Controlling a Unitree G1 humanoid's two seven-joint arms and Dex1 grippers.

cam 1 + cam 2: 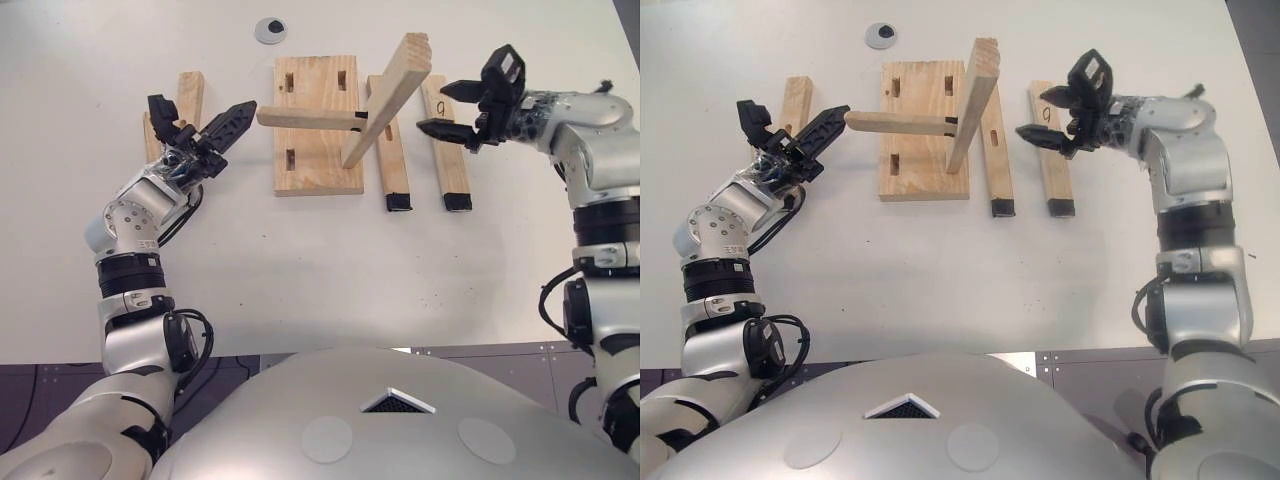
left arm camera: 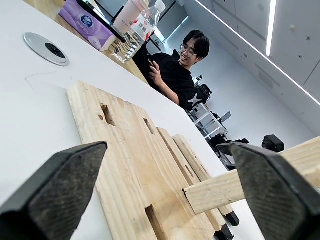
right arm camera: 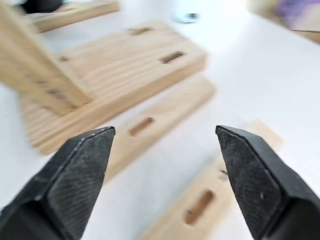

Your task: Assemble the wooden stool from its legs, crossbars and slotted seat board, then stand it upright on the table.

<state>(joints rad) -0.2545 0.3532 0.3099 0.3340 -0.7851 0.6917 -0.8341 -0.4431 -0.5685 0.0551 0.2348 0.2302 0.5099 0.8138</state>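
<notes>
Inspecting the counter (image 1: 300, 270) near its far edge, we find the seat board (image 1: 312, 168) flat — a tilted leg (image 1: 388, 95) with crossbar (image 1: 305, 118) rising from it. Left jaws gape beside the crossbar's end, empty; right jaws wide, empty.

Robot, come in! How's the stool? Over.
Left tool open at crossbar end. Right tool open above a flat leg. Crossbar stuck in tilted leg on seat board.
</notes>
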